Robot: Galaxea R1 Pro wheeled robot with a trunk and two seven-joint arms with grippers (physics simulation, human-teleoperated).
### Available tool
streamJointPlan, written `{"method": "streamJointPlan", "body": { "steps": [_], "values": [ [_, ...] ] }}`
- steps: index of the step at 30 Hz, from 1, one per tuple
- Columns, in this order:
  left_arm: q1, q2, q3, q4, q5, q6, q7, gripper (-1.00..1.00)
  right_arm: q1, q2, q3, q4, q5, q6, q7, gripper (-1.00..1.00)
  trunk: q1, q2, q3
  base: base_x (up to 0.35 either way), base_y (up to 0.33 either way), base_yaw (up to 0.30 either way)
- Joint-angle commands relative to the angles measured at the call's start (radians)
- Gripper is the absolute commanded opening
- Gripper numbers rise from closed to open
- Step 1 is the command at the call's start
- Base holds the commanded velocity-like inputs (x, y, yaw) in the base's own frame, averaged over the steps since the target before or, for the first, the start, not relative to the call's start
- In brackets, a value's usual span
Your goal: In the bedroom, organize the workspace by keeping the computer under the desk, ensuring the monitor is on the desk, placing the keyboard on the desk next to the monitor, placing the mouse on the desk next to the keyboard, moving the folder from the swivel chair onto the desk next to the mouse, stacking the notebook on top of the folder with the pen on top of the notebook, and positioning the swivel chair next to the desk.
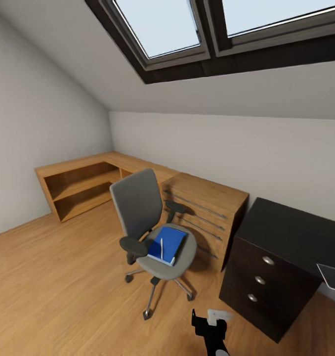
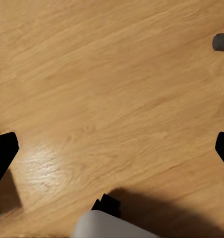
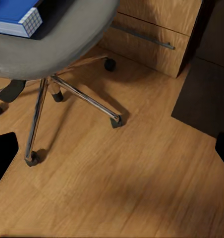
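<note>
Right end effector (image 1: 210,324), black with a pale part at its top, sits at the lower edge of the head view above the wooden floor (image 1: 63,282); its finger spacing cannot be read there. Ahead stands the grey padded swivel chair (image 1: 138,207) with black armrests and chrome five-star base, backrest toward the low wooden shelving (image 1: 83,185). On its seat lies the flat bright blue folder (image 1: 168,243), long axis running across the seat, roughly from one armrest side to the other. A slim white pen (image 1: 161,248) lies on the folder, roughly parallel to that axis. To the right is the glossy black surface (image 1: 291,230) over a dark drawer unit with round silver knobs (image 1: 260,280).

Left wrist view: both dark fingertips (image 2: 3,156) sit at opposite frame edges, spread wide over bare floor, nothing between them.

Right wrist view: the fingertips (image 3: 4,153) are likewise wide apart and empty, facing the chair's chrome base; the folder's white page edges show on the seat.
</note>
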Motion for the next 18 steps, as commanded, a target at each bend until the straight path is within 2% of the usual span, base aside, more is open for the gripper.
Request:
{"method": "streamJointPlan", "body": {
  "steps": [1,6,18],
  "values": [
    [0.0,0.004,0.001,-0.002,0.03,-0.003,0.0,1.0,-0.001,0.0,0.009,0.001,-0.004,-0.002,-0.005,1.0,0.0,-0.001,-0.001,0.0,0.0,0.28],
    [0.001,0.011,0.001,-0.004,0.068,-0.004,-0.001,1.0,-0.001,0.0,0.009,0.001,-0.004,-0.002,-0.005,1.0,0.0,-0.001,-0.001,0.0,0.0,0.28],
    [0.0,0.012,0.001,-0.004,0.072,-0.004,-0.001,1.0,-0.001,0.0,0.009,0.001,-0.003,-0.002,-0.005,1.0,0.0,-0.001,-0.001,0.0,0.0,0.281]
  ]
}}
